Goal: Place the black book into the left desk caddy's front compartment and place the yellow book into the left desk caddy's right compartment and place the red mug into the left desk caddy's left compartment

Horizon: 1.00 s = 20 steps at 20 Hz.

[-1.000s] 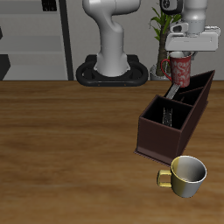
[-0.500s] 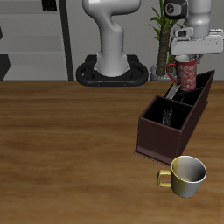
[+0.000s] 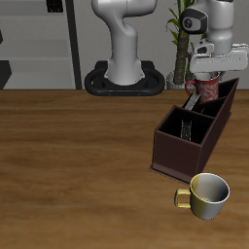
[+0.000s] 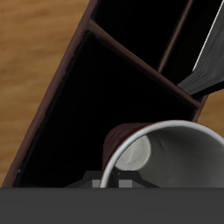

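Gripper (image 3: 208, 82) positioned above the back end of the left desk caddy (image 3: 185, 151), clamped on the red mug (image 3: 205, 90). Mug upright, lowered partly behind the caddy's dark wall, so only its upper body visible from the exterior view. Wrist view confirms the hold: mug rim (image 4: 162, 157) filling the foreground, grey inside visible, red outer wall beside it, a dark compartment of the caddy (image 4: 105, 96) directly beneath. Whether the mug base touches the caddy floor: cannot tell (bottom hidden by the walls).

Black book (image 3: 182, 126) standing in the caddy section nearest the table's front edge, white page edges faintly showing. Yellow book (image 3: 194, 103) lying tilted in the next section back, grey speckled cover visible; seen in the wrist view as a grey slab with a pale edge (image 4: 210, 70) beyond a partition.

Pale yellow-cream mug (image 3: 205, 195) standing upright on the table (image 3: 78, 165) near the front edge, just clear of the caddy, handle pointing away from it.
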Tool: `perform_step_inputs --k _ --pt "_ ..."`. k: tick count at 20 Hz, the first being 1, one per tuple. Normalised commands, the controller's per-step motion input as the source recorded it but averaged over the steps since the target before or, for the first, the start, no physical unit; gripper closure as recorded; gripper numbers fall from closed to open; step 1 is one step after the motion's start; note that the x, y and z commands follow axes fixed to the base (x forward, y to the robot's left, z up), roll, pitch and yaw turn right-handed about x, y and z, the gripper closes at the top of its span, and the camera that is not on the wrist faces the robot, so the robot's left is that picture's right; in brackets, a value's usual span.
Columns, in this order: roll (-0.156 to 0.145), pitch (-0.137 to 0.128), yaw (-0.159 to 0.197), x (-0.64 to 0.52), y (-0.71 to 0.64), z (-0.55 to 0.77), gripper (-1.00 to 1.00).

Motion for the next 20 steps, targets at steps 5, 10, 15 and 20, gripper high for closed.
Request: perform_step_inputs --k 5,10,15,20 --pt "0.034 0.031 0.005 -0.04 0.19 -0.16 1.0" --pt "0.04 0.028 0.045 -0.01 0.24 -0.25 1.0" --pt "0.14 0.068 0.017 0.1 0.02 -0.2 -1.0" --pt "-0.005 0.028 -0.02 0.11 -0.19 -0.06 -1.0"
